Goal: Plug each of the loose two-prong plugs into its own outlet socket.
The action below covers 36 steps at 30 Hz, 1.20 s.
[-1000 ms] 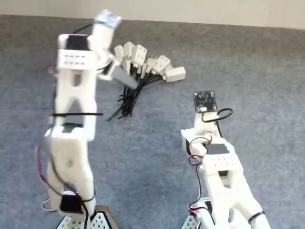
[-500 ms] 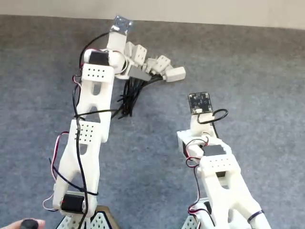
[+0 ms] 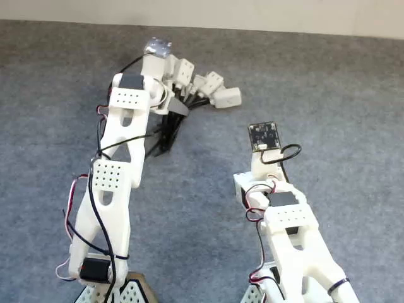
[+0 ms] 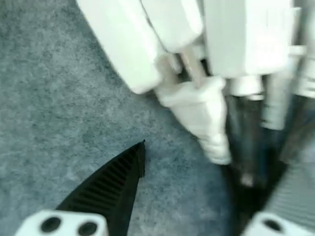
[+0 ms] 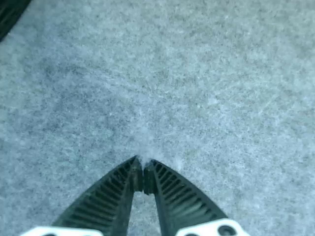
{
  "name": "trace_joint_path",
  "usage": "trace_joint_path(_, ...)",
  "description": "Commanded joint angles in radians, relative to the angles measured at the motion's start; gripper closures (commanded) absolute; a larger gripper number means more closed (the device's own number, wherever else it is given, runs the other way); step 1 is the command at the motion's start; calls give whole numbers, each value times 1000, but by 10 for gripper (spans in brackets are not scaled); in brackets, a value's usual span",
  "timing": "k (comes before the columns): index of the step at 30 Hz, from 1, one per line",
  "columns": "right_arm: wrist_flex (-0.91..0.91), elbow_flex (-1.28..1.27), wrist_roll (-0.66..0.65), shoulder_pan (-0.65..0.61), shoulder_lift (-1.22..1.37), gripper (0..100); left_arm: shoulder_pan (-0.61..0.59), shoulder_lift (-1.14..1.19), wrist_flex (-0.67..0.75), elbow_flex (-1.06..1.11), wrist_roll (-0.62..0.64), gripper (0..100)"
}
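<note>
A fan of white outlet sockets [image 3: 208, 85] with black cords [image 3: 165, 136] lies on the grey carpet at the back centre. My left gripper [image 3: 174, 105] is down in the cluster's left side. In the left wrist view it [image 4: 216, 162] stands open: one dark finger [image 4: 115, 184] rests over the carpet, and a white two-prong plug [image 4: 197, 110] lies between the fingers, its prongs at a white socket block [image 4: 125, 44]. Another socket block [image 4: 246, 34] sits beside it. My right gripper [image 5: 142, 172] is shut, holding nothing, low over bare carpet.
The right arm's wrist camera board [image 3: 264, 135] sits right of centre, short of the sockets. Black cords [image 4: 256, 147] bunch under the left gripper. Open grey carpet [image 3: 328, 95] lies to the right, and a pale wall edge runs along the back.
The left arm has swung right and drawn slightly back, bringing its gripper down into the socket cluster. The cluster shifted slightly. The right arm edged a little left.
</note>
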State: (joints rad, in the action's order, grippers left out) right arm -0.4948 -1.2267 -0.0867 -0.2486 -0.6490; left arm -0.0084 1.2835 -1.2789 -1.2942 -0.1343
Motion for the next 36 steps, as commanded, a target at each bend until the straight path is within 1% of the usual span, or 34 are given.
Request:
trace_joint_path(1,18,4,2,-5,7,985,-58,-22,9,1,0,1000)
trace_joint_path(3,18,4,2,-5,7,985,-87,-24,-28,-2,-3,967)
trace_joint_path(5,18,4,2,-5,7,985,-108,-30,-107,-38,-81,1000)
trace_joint_path(11,18,4,2,-5,7,985,-119,-79,-519,-171,-367,997)
trace_joint_path(14,18,2,2,-5,8,985,-166,-137,-517,-90,-431,997)
trace_joint_path(21,18,2,2,-1,8,985,-288,-326,-512,352,-692,997)
trace_joint_path(23,18,2,2,-1,8,985,-344,-371,-511,417,-741,997)
trace_joint_path(27,18,2,2,-2,8,985,-476,-410,-509,429,-801,997)
trace_joint_path(30,18,2,2,-5,8,985,-533,-407,-509,437,-836,997)
trace_joint_path(33,16,2,2,-5,8,985,-567,-389,-509,430,-850,996)
trace_joint_path(36,16,2,2,-5,8,985,-562,-367,-508,427,-850,995)
